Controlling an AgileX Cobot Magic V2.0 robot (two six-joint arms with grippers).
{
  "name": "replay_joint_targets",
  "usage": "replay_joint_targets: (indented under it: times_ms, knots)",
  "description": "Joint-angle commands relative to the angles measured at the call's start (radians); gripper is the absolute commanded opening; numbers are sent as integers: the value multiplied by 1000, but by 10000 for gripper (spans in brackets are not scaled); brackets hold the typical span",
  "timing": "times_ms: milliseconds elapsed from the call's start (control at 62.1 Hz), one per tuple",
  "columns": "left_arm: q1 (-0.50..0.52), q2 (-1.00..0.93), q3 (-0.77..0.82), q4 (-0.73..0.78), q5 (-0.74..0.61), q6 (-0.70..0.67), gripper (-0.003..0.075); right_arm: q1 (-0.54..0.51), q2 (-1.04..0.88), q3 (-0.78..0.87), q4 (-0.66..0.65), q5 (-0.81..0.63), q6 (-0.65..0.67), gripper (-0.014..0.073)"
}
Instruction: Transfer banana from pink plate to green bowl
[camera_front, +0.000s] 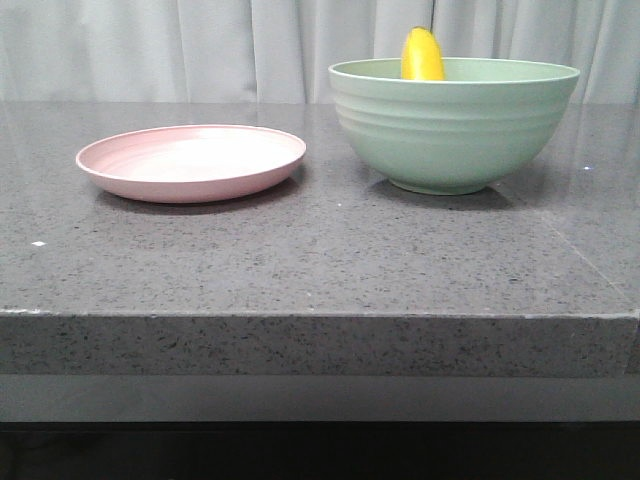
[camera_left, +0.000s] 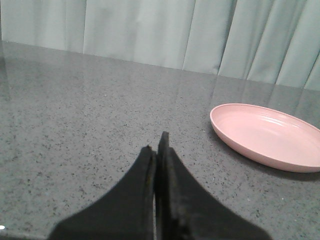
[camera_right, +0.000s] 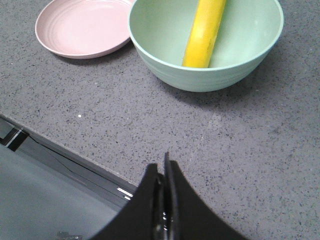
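Note:
The yellow banana (camera_front: 422, 54) leans inside the green bowl (camera_front: 455, 130) at the right of the table, its end poking above the rim. In the right wrist view the banana (camera_right: 204, 33) lies against the wall of the bowl (camera_right: 240, 65). The pink plate (camera_front: 190, 161) sits empty at the left, beside the bowl; it also shows in the left wrist view (camera_left: 265, 136) and the right wrist view (camera_right: 82, 27). My left gripper (camera_left: 156, 145) is shut and empty, low over the table, apart from the plate. My right gripper (camera_right: 163, 167) is shut and empty above the table's front edge.
The grey speckled stone table (camera_front: 320, 250) has a front edge close to the camera. A pale curtain (camera_front: 200, 45) hangs behind it. Neither arm shows in the front view.

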Motion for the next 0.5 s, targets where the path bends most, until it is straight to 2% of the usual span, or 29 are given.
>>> replay_joint_targets:
  times_ms: [0, 80, 225, 306, 483]
  knots:
    - [2, -11, -1, -23, -86, -10, -20, -6, 1, -22, 21, -53, 1, -71]
    - [-9, -21, 27, 14, -100, -35, -20, -6, 1, -20, 21, -51, 1, -71]
    - [-44, -21, 80, 249, -149, -280, -20, -6, 1, -20, 21, -49, 1, -71]
    - [-65, -21, 117, 325, -215, -365, -20, -6, 1, -20, 21, -49, 1, -71]
    - [-91, -21, 129, 334, -238, -332, -20, -6, 1, -20, 21, -49, 1, -71]
